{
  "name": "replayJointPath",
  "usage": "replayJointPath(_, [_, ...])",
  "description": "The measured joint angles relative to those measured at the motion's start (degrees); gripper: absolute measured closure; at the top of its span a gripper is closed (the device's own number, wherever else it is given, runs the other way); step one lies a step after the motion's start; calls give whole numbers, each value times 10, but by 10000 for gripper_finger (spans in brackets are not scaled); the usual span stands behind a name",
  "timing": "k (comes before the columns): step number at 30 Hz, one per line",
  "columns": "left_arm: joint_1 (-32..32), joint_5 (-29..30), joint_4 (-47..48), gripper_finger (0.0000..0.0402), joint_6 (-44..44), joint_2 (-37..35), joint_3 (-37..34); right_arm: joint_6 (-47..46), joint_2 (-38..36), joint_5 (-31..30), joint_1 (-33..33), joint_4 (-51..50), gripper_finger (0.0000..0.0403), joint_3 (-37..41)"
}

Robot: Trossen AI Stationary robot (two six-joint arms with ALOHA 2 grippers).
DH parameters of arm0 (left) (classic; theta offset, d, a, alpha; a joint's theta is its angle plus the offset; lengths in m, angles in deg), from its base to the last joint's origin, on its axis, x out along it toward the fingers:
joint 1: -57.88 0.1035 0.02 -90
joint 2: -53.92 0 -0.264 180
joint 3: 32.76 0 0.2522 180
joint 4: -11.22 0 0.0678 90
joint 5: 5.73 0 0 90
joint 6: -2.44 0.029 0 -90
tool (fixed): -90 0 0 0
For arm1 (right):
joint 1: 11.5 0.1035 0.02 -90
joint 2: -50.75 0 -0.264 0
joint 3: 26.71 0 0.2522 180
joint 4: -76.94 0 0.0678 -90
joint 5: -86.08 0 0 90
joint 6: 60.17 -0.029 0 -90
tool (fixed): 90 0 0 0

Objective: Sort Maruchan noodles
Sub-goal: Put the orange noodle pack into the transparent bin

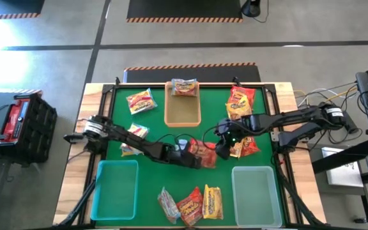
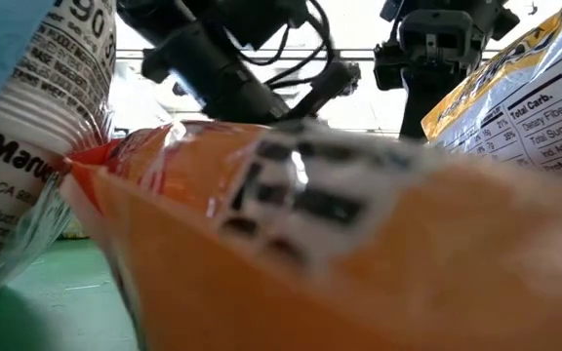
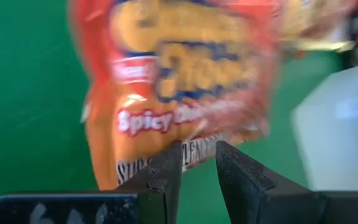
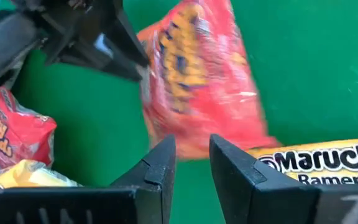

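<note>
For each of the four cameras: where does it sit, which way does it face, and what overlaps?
High: overhead, straight down on the green table; both arms show.
Low: at tabletop height, blocked by an orange crinkly plastic packet; arms above.
Left wrist: past the left pincer at a red crinkly plastic noodle packet.
Right wrist: past the right pincer.
Shared: both wrist views show that red packet.

A dozen or so flat, crinkly plastic Maruchan ramen packets lie scattered around the tan rectangular tray (image 1: 183, 110). One silvery-white packet (image 1: 184, 87) rests in that tray's far end. A yellow-and-red packet (image 1: 140, 101) lies left of the tray, and two red ones (image 1: 239, 101) lie right of it. Nearer than the tray, a red spicy packet (image 3: 179, 81) hangs by its lower edge from the left gripper (image 3: 197, 163). A silvery, a red and a yellow packet (image 1: 191, 204) cluster at the near edge.
</note>
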Motion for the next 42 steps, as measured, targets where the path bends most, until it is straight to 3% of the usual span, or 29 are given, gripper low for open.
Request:
replayJointPath(11, [10,17,53,318,-14,-4,-7,58,7,-16,-17,10,302,-3])
replayJointPath(18, [10,20,87,318,-12,-2,-8,56,47,-12,-54,18,253,-4])
replayJointPath(24, [10,15,91,318,-5,-1,-8,44,105,74,-77,31,199,-30])
replayJointPath(28, [10,14,99,323,-5,-1,-8,54,136,82,-77,31,181,-58])
replayJointPath(37, [10,11,114,324,-1,-1,-8,61,223,85,-77,35,163,-112])
replayJointPath(42, [10,11,116,324,-1,-1,-8,70,260,160,-77,34,169,-135])
